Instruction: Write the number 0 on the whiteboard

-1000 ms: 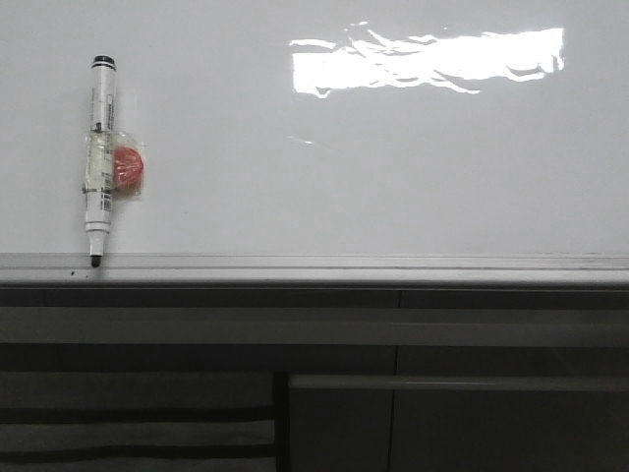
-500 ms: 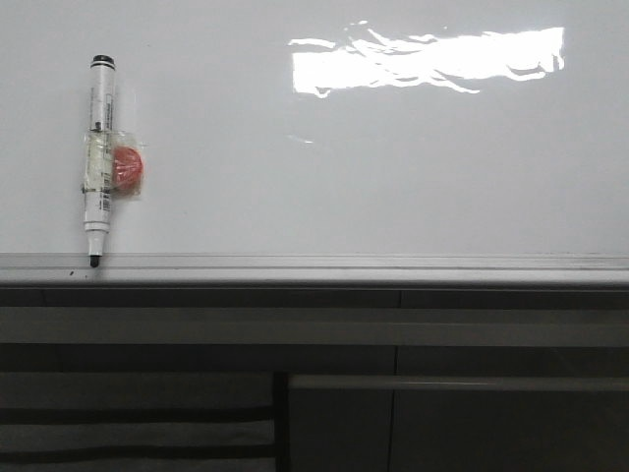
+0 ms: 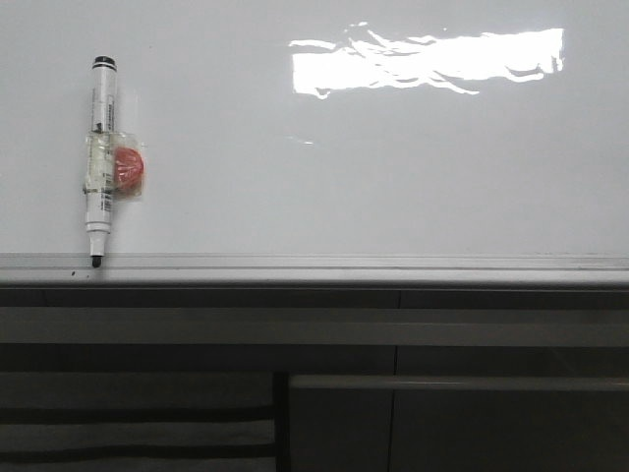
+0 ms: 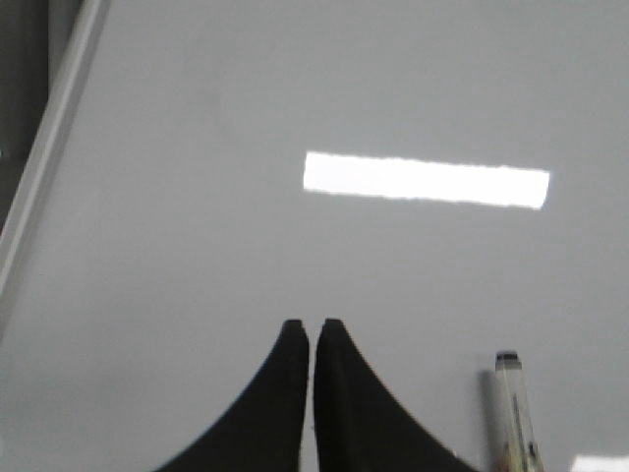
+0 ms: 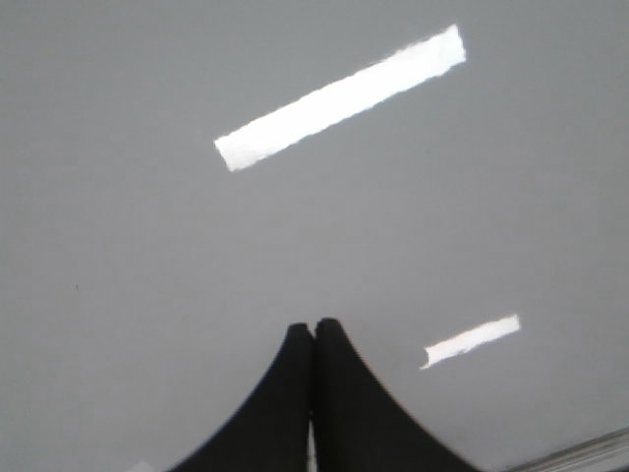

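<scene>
No 0 is seen on the whiteboard (image 3: 393, 177); the marker (image 3: 99, 157) stands tip-down on the ledge (image 3: 393, 264) at 9 o'clock. Left gripper (image 4: 313, 324) and right gripper (image 5: 314, 324) are closed, empty. The marker should be grasped mid-barrel, squarely, the left jaws being opened first.

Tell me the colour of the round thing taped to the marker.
Red-orange, clearest in the front view: the round piece on the marker.

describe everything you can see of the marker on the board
The marker is a slim white pen with a black cap end on top and a dark tip pointing down onto the silver ledge. It stands upright against the whiteboard, at its left side. A red disc is fixed to its middle with clear tape.
</scene>
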`<state>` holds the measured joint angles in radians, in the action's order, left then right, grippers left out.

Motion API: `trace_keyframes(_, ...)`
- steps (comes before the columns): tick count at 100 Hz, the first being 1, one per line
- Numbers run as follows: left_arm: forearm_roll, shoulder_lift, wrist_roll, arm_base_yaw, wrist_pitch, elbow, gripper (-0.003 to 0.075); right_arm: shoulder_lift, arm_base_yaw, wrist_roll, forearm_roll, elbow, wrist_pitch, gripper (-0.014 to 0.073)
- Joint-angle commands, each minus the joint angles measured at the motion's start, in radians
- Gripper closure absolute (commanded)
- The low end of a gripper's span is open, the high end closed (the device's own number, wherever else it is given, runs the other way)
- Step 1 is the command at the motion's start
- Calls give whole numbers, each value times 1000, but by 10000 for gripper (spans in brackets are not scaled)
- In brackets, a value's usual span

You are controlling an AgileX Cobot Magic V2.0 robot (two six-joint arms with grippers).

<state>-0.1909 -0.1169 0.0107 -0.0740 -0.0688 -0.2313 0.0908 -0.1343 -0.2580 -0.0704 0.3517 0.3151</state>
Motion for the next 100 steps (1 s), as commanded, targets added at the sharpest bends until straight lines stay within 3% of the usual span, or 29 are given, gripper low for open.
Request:
trace_keyframes(1,-16,-37,-11,3,161,-38,740,41,4,-2,-1,40,-57,663)
trace_keyframes(10,-45,-54,-11,3,186,-38,739,41,4,-2,-1,38,-25,663)
trace_keyframes(21,-233,-84,-27,3,211,-38,740,51,4,63,-1,38,50,663)
trace_keyframes(37,-245,-123,-27,3,237,-38,740,89,5,118,-3,38,99,663)
trace_keyframes(49,-140,-152,10,3,235,-38,739,99,5,128,24,32,105,663)
trace_keyframes(61,12,-164,10,-10,133,-58,727,134,20,201,36,9,76,663)
trace_keyframes(70,125,-166,10,-48,35,-96,650,150,84,209,36,-9,33,663)
trace_keyframes(90,60,-175,10,-212,-29,-101,339,165,211,209,40,-14,15,663)
trace_keyframes(100,-30,-219,10,-331,-93,-101,300,170,228,195,6,-18,-16,663)
